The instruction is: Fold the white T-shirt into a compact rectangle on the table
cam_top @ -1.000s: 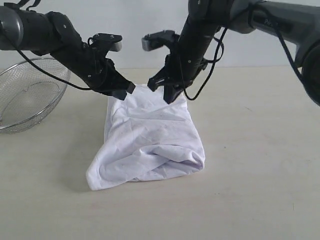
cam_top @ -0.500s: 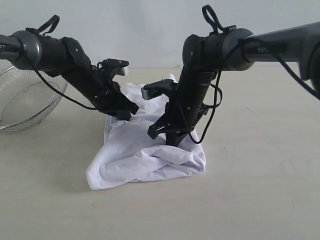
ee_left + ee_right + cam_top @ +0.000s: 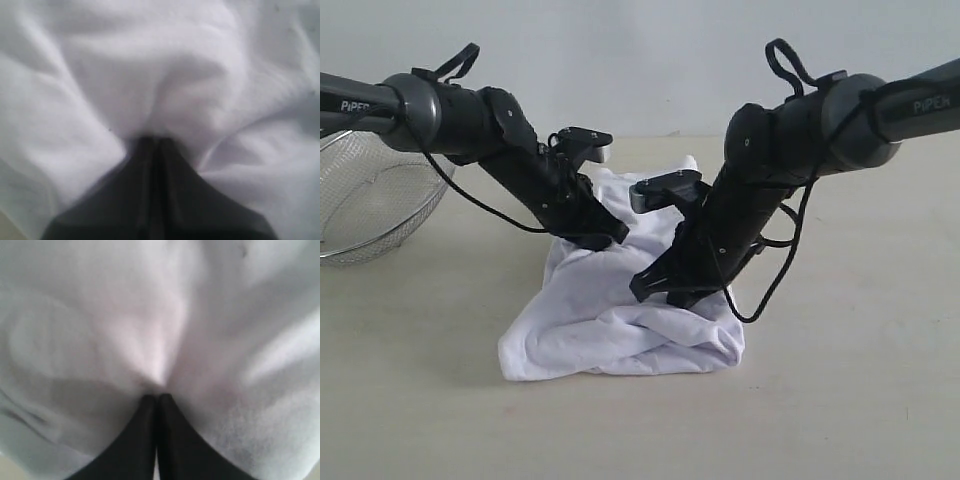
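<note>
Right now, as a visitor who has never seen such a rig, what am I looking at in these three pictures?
This is a robot with two black jointed arms. The wide picture comes from a camera standing off the arms. The two blurry close-ups come from a small camera on each wrist, looking along that arm's pincer-like tip, called an end effector. On the pale table lies a crumpled white T-shirt, and a wire-mesh basket stands at the left of the wide view. The left end effector and the right end effector are both shut, each pressing on the shirt's cloth, which bunches at their tips.
</note>
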Motion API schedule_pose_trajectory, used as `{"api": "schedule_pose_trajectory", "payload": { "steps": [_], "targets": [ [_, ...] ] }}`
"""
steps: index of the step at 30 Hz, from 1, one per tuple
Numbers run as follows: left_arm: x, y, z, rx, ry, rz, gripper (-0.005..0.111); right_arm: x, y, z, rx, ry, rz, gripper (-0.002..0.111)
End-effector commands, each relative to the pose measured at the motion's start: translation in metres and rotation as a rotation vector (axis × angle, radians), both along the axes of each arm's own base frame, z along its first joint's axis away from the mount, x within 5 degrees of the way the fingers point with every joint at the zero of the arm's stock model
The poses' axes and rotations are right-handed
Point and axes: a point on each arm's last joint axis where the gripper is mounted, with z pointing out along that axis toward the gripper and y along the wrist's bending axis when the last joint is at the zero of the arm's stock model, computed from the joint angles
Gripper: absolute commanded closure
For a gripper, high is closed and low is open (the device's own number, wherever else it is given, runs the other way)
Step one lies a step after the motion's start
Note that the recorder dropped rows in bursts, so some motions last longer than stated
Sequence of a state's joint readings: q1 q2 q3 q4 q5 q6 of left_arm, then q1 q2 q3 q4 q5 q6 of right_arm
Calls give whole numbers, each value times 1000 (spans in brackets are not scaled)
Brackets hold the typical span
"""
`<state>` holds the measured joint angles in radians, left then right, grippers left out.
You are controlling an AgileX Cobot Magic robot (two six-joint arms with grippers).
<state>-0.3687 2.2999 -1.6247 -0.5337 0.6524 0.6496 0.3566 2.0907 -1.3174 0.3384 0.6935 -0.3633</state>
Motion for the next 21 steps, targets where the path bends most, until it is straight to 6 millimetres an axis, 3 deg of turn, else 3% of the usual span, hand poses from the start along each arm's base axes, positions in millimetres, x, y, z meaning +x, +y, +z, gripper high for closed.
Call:
{"api": "schedule_pose_trajectory", "payload": {
  "steps": [1,6,8,12,15,17,21],
  "targets": [
    [-15,-24,-11,-16,62,-30,102,-20,-30,-34,-156,154,-27,109],
    [-7,-44,-20,-53,75,-26,102,-9,-84,-39,-147,156,-163,109],
    [0,-61,-21,-103,91,-41,102,-1,-111,-39,-135,124,-228,109],
    [4,-92,-24,-137,88,-58,102,5,-138,-39,-122,91,-298,109],
    [6,-107,-19,-154,70,-83,102,6,-148,-39,-122,81,-303,109],
    [7,-112,-9,-167,62,-105,102,9,-145,-26,-104,68,-243,109],
    [8,-112,36,-188,5,-149,102,14,-140,26,-19,-91,-231,109]
  ]
}}
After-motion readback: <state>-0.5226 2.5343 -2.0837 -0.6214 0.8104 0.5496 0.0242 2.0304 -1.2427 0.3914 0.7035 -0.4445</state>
